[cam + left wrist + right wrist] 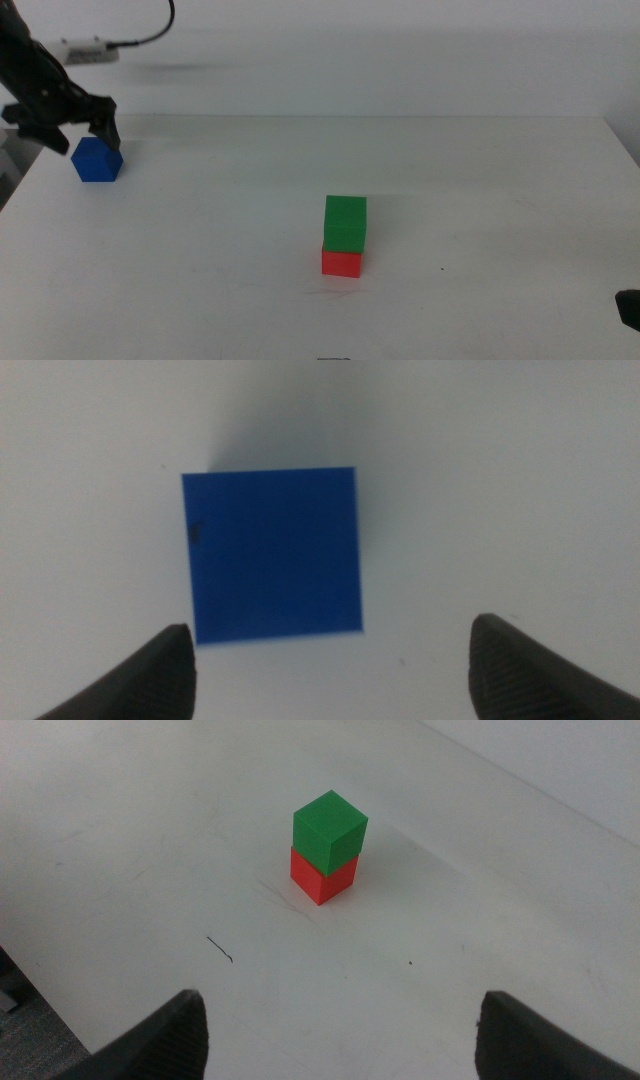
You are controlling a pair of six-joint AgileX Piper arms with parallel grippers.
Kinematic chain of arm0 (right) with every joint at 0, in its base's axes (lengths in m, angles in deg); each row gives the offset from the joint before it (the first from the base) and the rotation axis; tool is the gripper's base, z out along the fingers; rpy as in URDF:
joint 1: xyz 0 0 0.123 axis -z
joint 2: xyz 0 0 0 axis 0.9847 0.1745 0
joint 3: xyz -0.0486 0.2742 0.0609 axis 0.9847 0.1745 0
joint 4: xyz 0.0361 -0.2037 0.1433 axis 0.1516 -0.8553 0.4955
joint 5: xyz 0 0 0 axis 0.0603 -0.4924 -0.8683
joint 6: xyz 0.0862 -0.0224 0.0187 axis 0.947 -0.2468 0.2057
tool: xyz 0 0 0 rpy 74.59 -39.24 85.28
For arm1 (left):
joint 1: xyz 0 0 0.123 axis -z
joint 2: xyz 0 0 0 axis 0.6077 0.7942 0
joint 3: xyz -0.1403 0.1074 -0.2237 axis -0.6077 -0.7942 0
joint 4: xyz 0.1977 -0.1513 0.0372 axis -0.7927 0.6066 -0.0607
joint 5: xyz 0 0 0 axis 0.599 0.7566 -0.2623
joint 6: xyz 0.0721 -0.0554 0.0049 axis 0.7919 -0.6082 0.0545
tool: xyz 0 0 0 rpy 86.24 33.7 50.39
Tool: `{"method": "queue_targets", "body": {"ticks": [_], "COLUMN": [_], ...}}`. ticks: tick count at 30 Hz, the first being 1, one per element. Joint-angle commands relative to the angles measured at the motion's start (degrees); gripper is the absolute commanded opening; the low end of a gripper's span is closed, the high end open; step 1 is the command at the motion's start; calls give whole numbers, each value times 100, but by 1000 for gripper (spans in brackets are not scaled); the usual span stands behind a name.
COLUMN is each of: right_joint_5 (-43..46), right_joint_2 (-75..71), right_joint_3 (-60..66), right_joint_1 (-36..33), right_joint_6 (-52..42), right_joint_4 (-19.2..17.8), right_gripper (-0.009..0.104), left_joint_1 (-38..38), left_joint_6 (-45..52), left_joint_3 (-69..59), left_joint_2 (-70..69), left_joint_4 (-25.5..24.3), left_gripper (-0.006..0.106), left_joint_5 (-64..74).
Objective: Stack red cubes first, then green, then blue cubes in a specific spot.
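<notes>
Left end effector [80, 133] hovers wide open over the blue cube [97, 160] at ten o'clock on the counter [480, 190], as I judge for the last pick. Green cube [345, 221] sits on red cube [342, 262] at centre. Left wrist view shows the cube off-centre between the jaws; middle view hides this. Right end effector [340, 1030] waits open at four o'clock.

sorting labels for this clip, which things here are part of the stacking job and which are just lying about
Part of the job:
- red cube, bottom of the stack
- green cube, on the red cube
- blue cube, alone at far left
- left gripper, open over the blue cube

Just lying about:
- white box with cable, behind the table
- right gripper, open, waiting
</notes>
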Motion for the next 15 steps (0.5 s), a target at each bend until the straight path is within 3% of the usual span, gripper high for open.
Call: {"method": "queue_targets", "body": {"ticks": [1,9,15], "right_joint_5": [402,402,402], "right_joint_2": [18,18,18], "right_joint_3": [-131,-131,-131], "right_joint_1": [42,42,42], "right_joint_6": [-68,-68,-68], "right_joint_4": [-95,-95,-95], "right_gripper": [88,88,88], "left_joint_1": [-14,-14,-14], "left_joint_6": [31,41,41], "left_joint_3": [221,214,210], "left_joint_2": [-244,1,94], "left_joint_4": [186,183,125], "left_gripper": [93,91,64], "left_joint_5": [-208,-553,-708]}}
